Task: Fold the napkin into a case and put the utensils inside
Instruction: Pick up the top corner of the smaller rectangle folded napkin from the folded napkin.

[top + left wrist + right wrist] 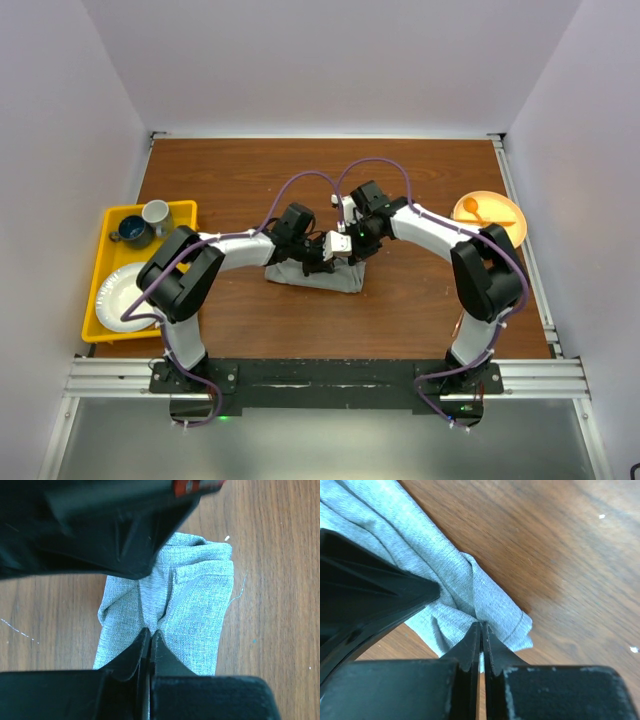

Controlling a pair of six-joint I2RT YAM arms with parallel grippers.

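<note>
**A:** What sits nearest the arm bases?

**B:** At the left edge there's a yellow tray (pixel 90 312) with a white plate (pixel 122 298) in it. Behind the plate, in the same tray, are a dark mug (pixel 131 231) and a grey cup (pixel 156 213).

**A:** And the napkin?

**B:** The napkin (pixel 318 276) lies mid-tabletop (pixel 420 300), bunched into a folded grey strip. The left arm (pixel 240 245) and right arm (pixel 430 228) both bend in over it.

**A:** Left jaws?

**B:** Pressed together, pinching a puckered ridge of the cloth.

**A:** Right jaws?

**B:** Closed to a slit at a corner of the napkin. Cloth gathers at the tips, so they appear to be pinching it, though the tips hide the contact itself.

**A:** Farther back?

**B:** Far right, well apart from the napkin, an orange plate (pixel 497 226) carries an orange spoon (pixel 474 209).
</note>
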